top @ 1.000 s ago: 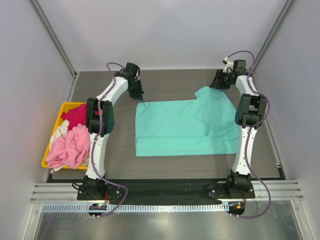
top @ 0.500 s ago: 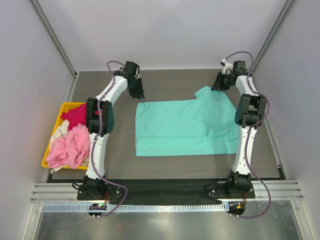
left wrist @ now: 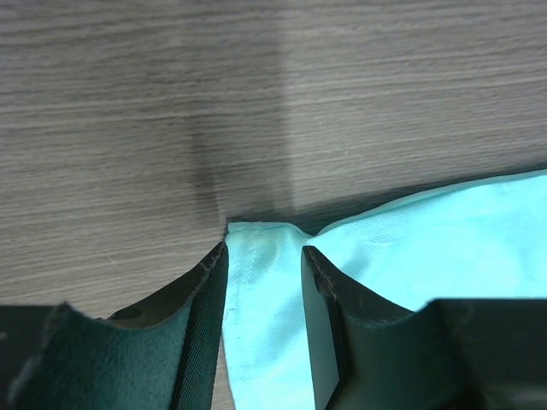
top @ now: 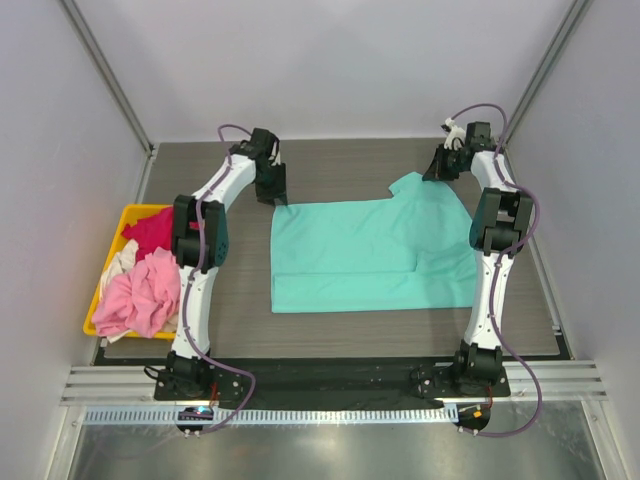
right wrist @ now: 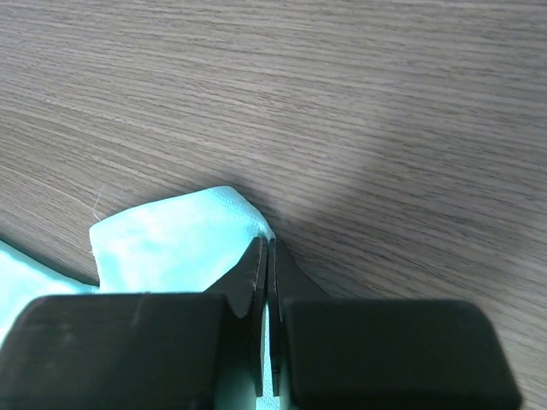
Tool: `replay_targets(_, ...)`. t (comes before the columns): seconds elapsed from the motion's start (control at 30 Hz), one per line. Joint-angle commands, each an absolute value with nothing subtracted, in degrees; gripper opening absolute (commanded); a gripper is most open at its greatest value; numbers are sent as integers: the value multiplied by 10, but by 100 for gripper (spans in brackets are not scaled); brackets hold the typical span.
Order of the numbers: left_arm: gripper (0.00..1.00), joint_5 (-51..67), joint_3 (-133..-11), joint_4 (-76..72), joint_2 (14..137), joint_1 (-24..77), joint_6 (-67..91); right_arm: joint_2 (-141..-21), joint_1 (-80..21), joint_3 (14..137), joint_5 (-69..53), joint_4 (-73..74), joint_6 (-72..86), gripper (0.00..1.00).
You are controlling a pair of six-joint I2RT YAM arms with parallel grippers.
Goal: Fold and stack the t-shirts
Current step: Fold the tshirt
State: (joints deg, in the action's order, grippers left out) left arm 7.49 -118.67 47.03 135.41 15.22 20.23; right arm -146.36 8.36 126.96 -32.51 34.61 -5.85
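1. Teal t-shirt (top: 370, 255) lies mostly flat mid-table (top: 340, 165). Its near strip is folded over, and one sleeve sticks out at its far-right corner.
2. Left tool (top: 277, 195) is at the shirt's far-left corner. In the wrist view, the left tool (left wrist: 263, 256) has a narrow gap and straddles that corner. The cloth (left wrist: 265, 282) sits between the fingers but is not clamped.
3. Right tool (top: 437, 165) is at the shirt's far-right sleeve tip. In the wrist view, the right tool (right wrist: 268, 248) has its jaws pressed together with the sleeve edge (right wrist: 171, 231) pinched at the tips. The cloth peaks up toward them.
4. Yellow bin (top: 128, 213) sits well left of the teal shirt, at the table's left edge.
5. Bin contents:
   - The pink t-shirt (top: 140, 295) is bunched at the near end and spills over the rim.
   - The magenta t-shirt (top: 150, 230) is at the far end.
   - The whitish t-shirt (top: 118, 262) is on the side away from the teal shirt, partly under the pink one.
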Motion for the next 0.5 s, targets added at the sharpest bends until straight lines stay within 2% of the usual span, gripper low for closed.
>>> replay_targets(0.0, 40, 64, -1172, 474, 1349, 147, 177, -1443, 82, 1261, -321, 338, -43, 1)
replay_targets(0.2, 35, 68, -1167, 472, 1361, 148, 180, -1444, 79, 1252, -309, 328, -33, 1)
replay_targets(0.3, 17, 64, -1190, 487, 1376, 148, 183, -1447, 79, 1246, -313, 321, -31, 1)
replay_targets(0.33, 3, 65, -1195, 490, 1380, 148, 186, -1443, 78, 1244, -312, 320, -30, 1)
replay_targets(0.47, 0, 68, -1195, 488, 1363, 148, 198, -1420, 78, 1223, -290, 292, -16, 1)
